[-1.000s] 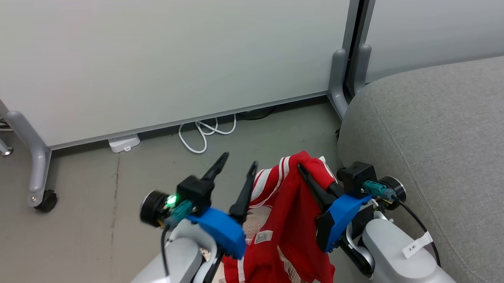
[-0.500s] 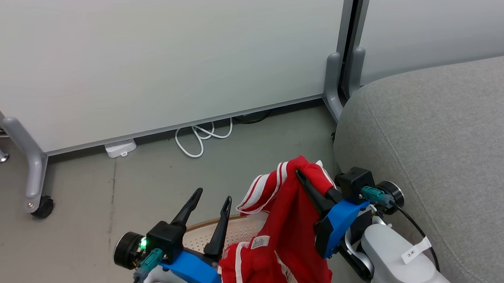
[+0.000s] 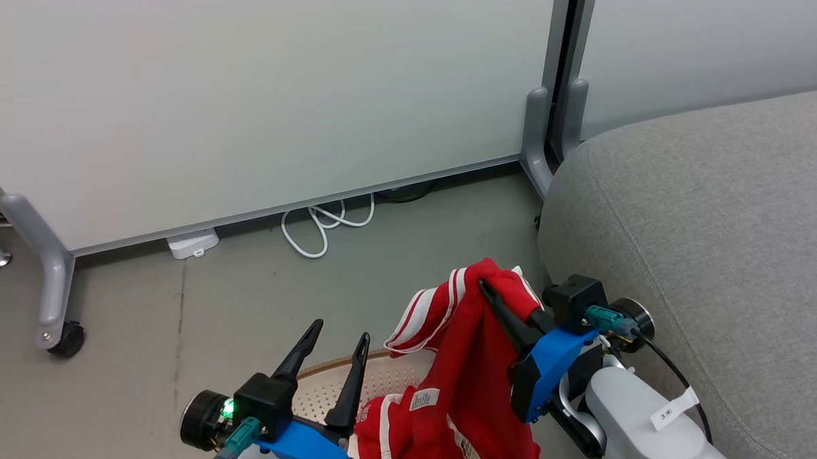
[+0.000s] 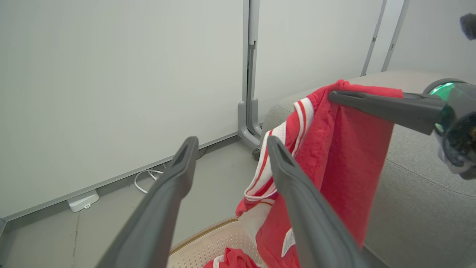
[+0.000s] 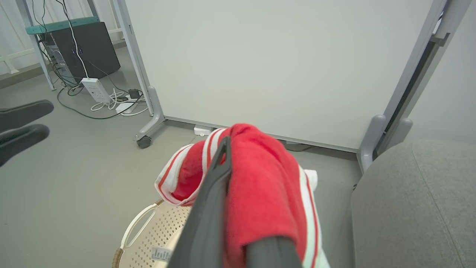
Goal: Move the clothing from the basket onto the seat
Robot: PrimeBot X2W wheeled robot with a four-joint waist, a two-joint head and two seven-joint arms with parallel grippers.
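Observation:
My right gripper [image 3: 484, 286] is shut on the clothing [image 3: 471, 363], a bright red garment with white striped trim. It hangs from the fingers down into the basket [image 3: 387, 383], whose cream perforated wall shows below. In the right wrist view the clothing [image 5: 260, 186] drapes over the right gripper [image 5: 232, 144] above the basket [image 5: 145, 234]. More red fabric [image 4: 230, 260] lies inside the basket [image 4: 208, 245]. My left gripper [image 3: 339, 331] stands open and empty left of the garment, over the basket's rim. The grey seat [image 3: 720, 212] rises just right of the right arm.
White partition panels stand behind on grey feet with a caster [image 3: 62, 339]. A white cable [image 3: 320, 226] and a small white box [image 3: 191, 244] lie at the panel's base. A dark computer case [image 5: 81, 48] with cables sits far left. Bare grey floor lies left of the basket.
The left gripper has dropped and drawn back toward the lower left, away from the garment, still open. The right gripper keeps its hold on the garment, almost unmoved. The camera shifted slightly.

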